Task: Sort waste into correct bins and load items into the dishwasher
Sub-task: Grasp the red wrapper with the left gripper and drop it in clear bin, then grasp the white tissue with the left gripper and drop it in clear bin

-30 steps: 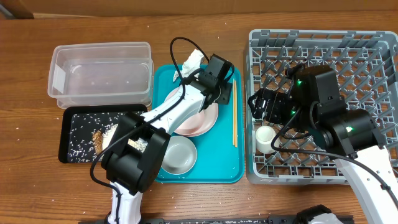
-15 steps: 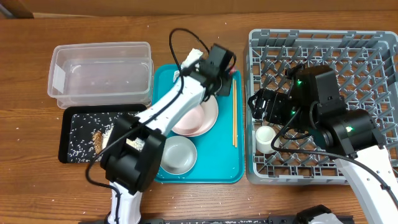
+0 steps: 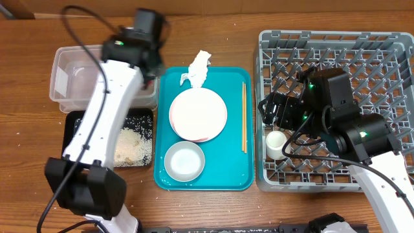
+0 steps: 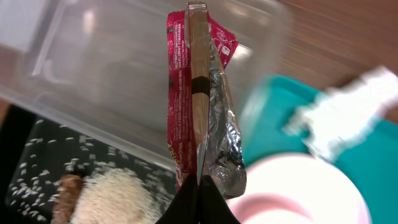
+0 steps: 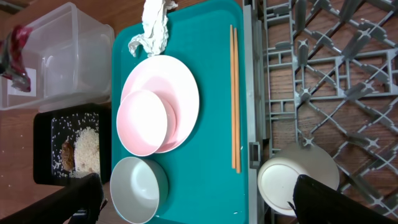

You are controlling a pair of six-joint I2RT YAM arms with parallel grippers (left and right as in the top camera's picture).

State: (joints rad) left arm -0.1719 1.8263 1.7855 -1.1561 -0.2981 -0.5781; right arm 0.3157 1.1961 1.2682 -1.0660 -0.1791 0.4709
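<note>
My left gripper (image 4: 200, 186) is shut on the red-and-silver wrapper (image 4: 180, 124) and holds it above the right end of the clear tub (image 3: 103, 74). The gripper (image 3: 151, 63) and wrapper (image 5: 17, 53) also show in other views. The crumpled tissue (image 3: 196, 70), the pink-white plate (image 3: 198, 115) with a small bowl (image 5: 146, 121) on it, a whitish bowl (image 3: 184, 161) and the chopsticks (image 3: 244, 116) lie on the teal tray. Rice and a brown scrap (image 5: 67, 151) lie in the black tray (image 3: 77, 123). My right gripper (image 5: 205, 202) is open and empty above the grey rack's (image 3: 336, 45) left edge, over the white cup (image 3: 276, 144).
The teal serving tray (image 3: 226, 175) lies between the bins and the rack. The black tray sits right in front of the clear tub. A few rice grains are scattered on the wooden table (image 3: 39, 162) to the left.
My left arm has swung left from the back of the teal tray to above the clear tub, carrying the wrapper. The plate is now uncovered. The right arm has not moved.
</note>
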